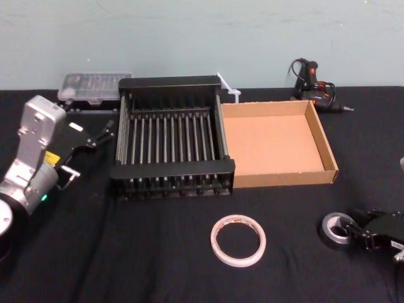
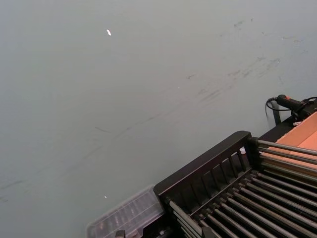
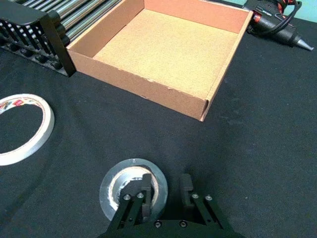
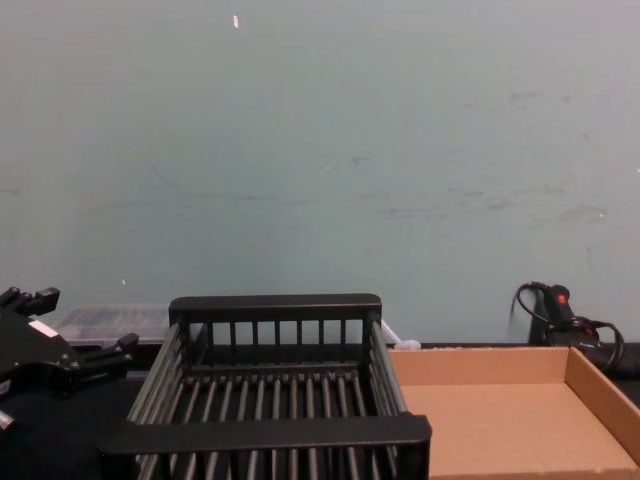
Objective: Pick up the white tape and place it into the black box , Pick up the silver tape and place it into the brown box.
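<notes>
Where the right gripper (image 1: 355,230) sits low over the black tablecloth (image 1: 126,252), its fingers are spread and straddle one side of the silver tape (image 1: 334,228). From the right wrist view, one finger (image 3: 144,190) hangs over the roll's pale core and the other stands just outside the ring, so nothing is pinched. The roll lies flat on the cloth, right under that gripper.

Off to the gripper's left, well apart from it, the white tape (image 1: 214,241) lies flat too, with red marks on its face and bare cloth between the two rolls.

Ahead of the gripper stands the brown box (image 1: 284,180), a shallow cardboard tray with its bare floor showing. Its near wall rises between the gripper and that floor. Pressed against the tray's left side is the black box (image 1: 173,169), slatted and higher-walled.

Beyond the tray's far right corner lies a black and red glue gun (image 1: 315,88) with its cord looped behind it.

The left gripper (image 1: 101,134) hovers just beside the black box's left wall, fingers spread and holding nothing, well apart from both rolls. Past it, by the black box's far left corner, a clear plastic case (image 1: 95,87) lies against the pale wall (image 1: 202,31). A small white plastic piece (image 1: 228,88) pokes up behind the seam where the two boxes meet.
</notes>
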Controlling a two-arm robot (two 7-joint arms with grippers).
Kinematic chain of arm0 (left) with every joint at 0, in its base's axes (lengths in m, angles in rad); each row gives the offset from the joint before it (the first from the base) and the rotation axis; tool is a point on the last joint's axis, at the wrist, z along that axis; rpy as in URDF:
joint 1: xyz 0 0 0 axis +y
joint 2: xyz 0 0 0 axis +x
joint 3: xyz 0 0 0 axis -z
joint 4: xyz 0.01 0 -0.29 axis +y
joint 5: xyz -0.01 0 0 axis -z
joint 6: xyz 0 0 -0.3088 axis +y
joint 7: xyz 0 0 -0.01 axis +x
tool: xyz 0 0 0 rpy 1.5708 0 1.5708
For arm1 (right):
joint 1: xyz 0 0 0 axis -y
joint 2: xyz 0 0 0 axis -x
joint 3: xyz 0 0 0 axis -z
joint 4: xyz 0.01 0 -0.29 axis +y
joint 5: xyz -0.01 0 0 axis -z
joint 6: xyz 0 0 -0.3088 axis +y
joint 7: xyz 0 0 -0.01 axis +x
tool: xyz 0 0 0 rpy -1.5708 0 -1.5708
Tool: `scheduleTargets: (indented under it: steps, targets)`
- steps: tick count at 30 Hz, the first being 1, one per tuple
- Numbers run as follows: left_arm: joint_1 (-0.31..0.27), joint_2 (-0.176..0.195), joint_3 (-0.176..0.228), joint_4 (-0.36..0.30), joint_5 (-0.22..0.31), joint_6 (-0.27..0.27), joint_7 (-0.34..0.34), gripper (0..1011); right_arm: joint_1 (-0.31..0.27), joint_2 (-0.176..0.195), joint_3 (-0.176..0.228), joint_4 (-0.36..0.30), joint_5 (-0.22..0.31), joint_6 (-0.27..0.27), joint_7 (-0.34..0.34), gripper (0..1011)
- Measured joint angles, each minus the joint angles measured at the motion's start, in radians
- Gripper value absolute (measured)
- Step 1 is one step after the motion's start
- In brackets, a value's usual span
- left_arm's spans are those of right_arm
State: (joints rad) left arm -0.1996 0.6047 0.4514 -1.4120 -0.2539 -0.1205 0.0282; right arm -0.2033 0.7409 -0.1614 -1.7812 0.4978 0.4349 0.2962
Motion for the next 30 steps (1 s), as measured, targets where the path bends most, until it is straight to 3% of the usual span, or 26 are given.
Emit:
scheduleTargets:
  steps: [9,21,30]
  targets:
    - [0.0,0.0,0.0,0.0,0.0,0.0,0.0,1001,0.0,0.0,0.0,0.0,0.001,0.0,-0.001,156]
    - [0.0,0.0,0.0,0.0,0.0,0.0,0.0,1001,-0.003,0.0,0.001,-0.001,-0.002,-0.006,0.003,148]
    - [0.0,0.0,0.0,0.0,0.0,0.0,0.0,1001,-0.005,-0.004,0.027,-0.021,-0.001,-0.033,0.017,148]
